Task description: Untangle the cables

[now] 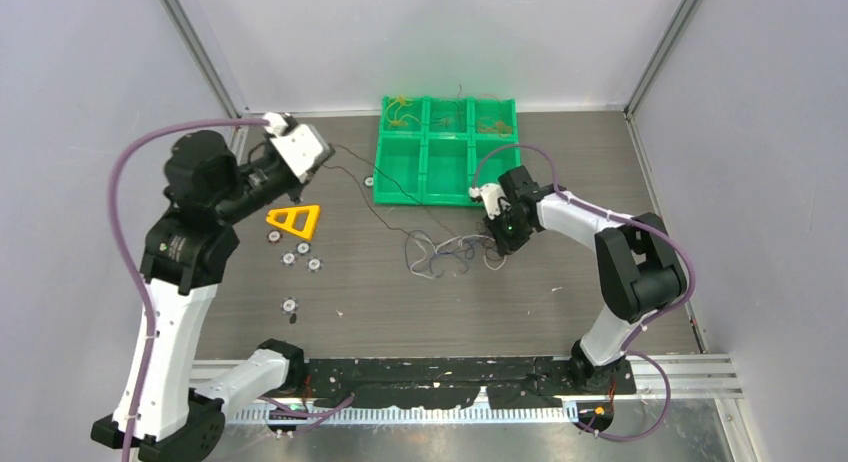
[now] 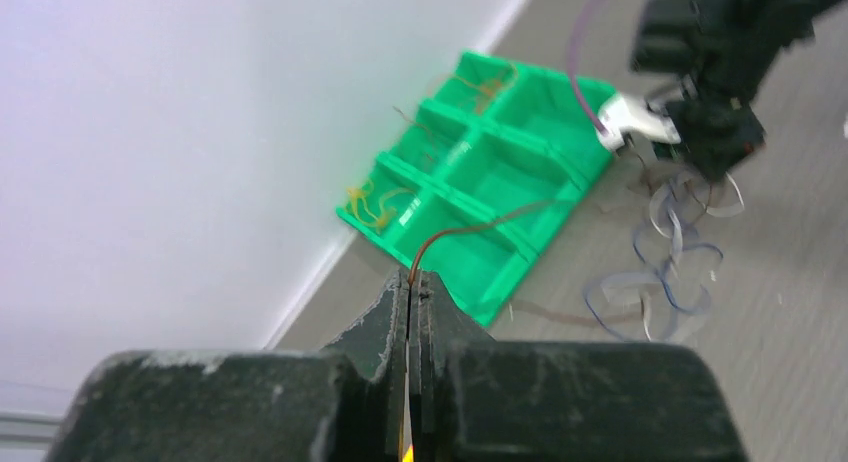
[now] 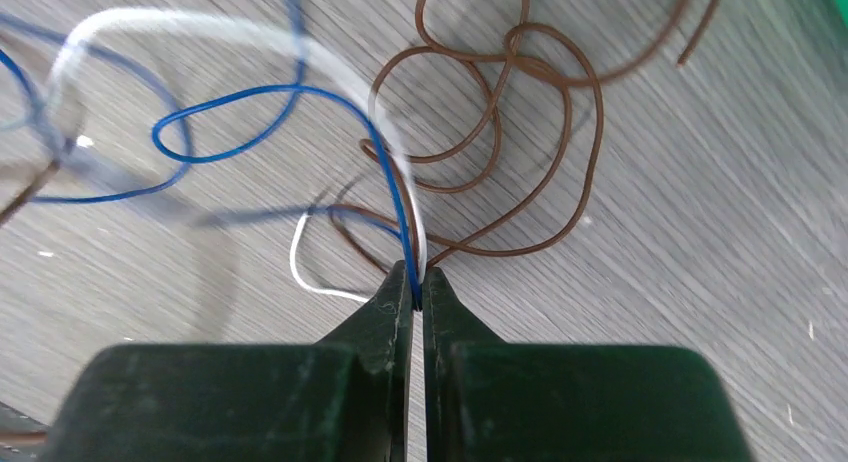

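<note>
The cables lie as a loose tangle of blue, white and brown loops on the grey table, just in front of the green tray. My right gripper is at the tangle's right end. In the right wrist view it is shut on a blue cable and a white cable, with brown loops lying just beyond. My left gripper is raised at the back left. It is shut on one thin brown cable, which trails from its tips across the table to the tangle.
A green six-compartment tray stands at the back centre, with orange and yellow wires in its rear compartments. A yellow triangular piece and several small round white parts lie on the left. Walls enclose the table on three sides.
</note>
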Controlling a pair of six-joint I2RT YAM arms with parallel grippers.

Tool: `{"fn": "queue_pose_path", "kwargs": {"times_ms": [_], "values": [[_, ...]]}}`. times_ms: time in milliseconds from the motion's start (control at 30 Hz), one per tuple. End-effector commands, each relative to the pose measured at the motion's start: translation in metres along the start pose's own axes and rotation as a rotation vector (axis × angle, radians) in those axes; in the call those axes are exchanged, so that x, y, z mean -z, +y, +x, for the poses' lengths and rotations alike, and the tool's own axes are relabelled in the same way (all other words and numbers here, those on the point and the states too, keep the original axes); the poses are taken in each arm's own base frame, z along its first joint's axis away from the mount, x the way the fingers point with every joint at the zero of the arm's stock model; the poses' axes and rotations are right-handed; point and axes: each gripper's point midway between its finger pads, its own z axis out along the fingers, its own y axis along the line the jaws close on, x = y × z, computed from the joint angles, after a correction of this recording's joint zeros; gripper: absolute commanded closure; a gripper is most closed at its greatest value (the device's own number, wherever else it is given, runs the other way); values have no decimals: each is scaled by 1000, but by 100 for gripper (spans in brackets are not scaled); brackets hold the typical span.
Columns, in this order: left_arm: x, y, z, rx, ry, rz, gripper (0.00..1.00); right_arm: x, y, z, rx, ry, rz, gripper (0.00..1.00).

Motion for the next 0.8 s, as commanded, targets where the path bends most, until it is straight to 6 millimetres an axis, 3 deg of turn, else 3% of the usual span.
{"fn": "queue_pose_path", "kwargs": {"times_ms": [0, 133, 300, 467, 600, 700, 767], "values": [[21, 34, -45, 137, -98, -138, 100, 13, -33, 27, 42, 60, 97, 94], [42, 58, -80, 172, -181, -243, 100, 13, -50, 46, 54, 113, 118, 88], [60, 80, -110, 194, -266, -345, 100, 17, -51, 58, 60, 133, 106, 75], [70, 89, -128, 216, -302, -373, 100, 23, -51, 62, 80, 137, 116, 63], [89, 109, -147, 228, -348, -471, 100, 30, -57, 72, 120, 155, 139, 55], [101, 114, -164, 250, -412, -496, 100, 34, -63, 80, 120, 171, 149, 60], [112, 126, -170, 249, -433, -571, 100, 36, -66, 83, 113, 182, 154, 84]]}}
